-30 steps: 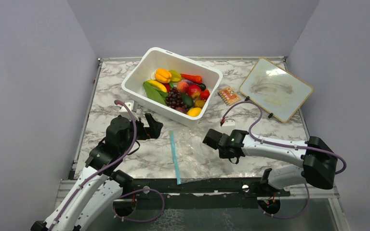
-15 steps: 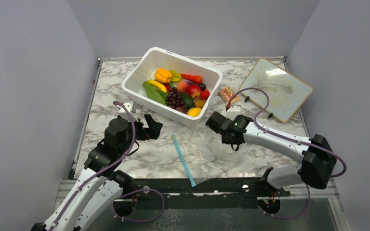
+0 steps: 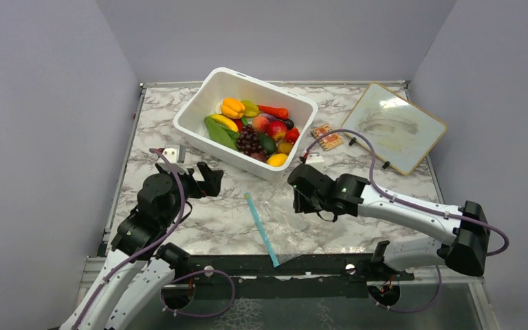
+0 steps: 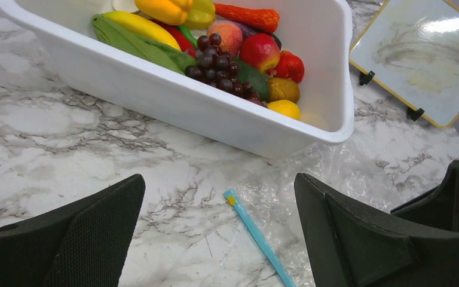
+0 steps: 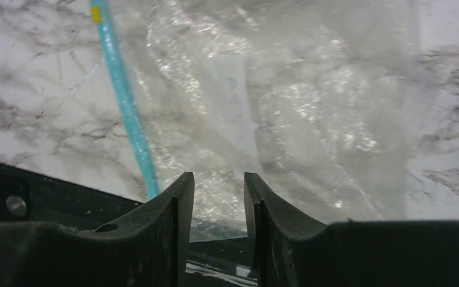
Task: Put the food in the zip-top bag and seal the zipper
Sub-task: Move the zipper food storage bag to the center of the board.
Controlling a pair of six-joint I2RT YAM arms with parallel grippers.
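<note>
Standing beyond the zip-top bag (image 3: 295,230) are a white tub (image 3: 227,152), packet (image 3: 327,137) and board (image 3: 393,127).

Crinkly glossy plastic zip-top bag (image 5: 287,101); smooth white plastic tub (image 4: 155,89).

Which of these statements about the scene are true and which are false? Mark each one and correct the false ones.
1. All the food sits in the white tub. True.
2. The zip-top bag already holds a red apple. False: it lies empty on the table.
3. The left end effector is shut on the zipper. False: it is open and holds nothing, and the zipper lies on the table.
4. In the top view, the zipper runs along the bag's left edge. True.
5. The framed board lies left of the tub. False: it lies to the tub's right in the top view.
</note>
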